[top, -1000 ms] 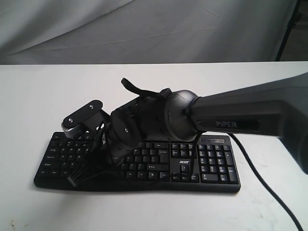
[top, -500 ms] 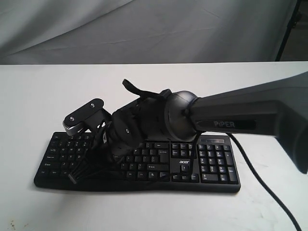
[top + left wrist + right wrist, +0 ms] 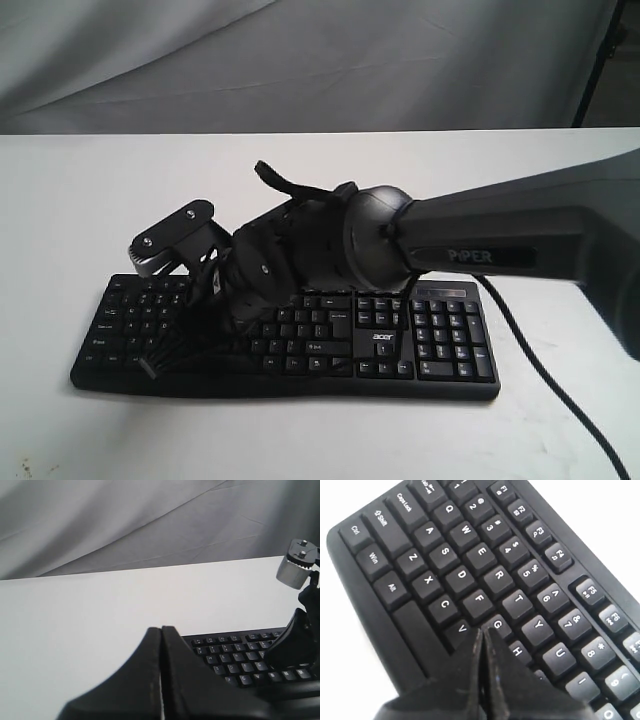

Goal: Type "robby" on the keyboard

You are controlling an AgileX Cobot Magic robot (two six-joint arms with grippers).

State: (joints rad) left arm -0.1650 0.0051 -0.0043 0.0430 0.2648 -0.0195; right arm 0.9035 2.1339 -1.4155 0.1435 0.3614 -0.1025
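Black acer keyboard [image 3: 310, 335] lies flat on white counter [image 3: 90, 190]. Number pad [image 3: 447, 337] is at keyboard end far from my tips, "acer" logo [image 3: 383, 337] just beside pad. Thin black cable [image 3: 548, 388] hangs from my right arm and passes in front of number pad end.

My right end effector [image 3: 483, 632]: fingers pressed together, nothing between them. Tip is over keyboard letter block, between V key [image 3: 461, 628] and G key [image 3: 497, 624]. Touching or not, cannot tell.

My left end effector [image 3: 161, 630]: also pressed together, empty, beside keyboard and apart from it.
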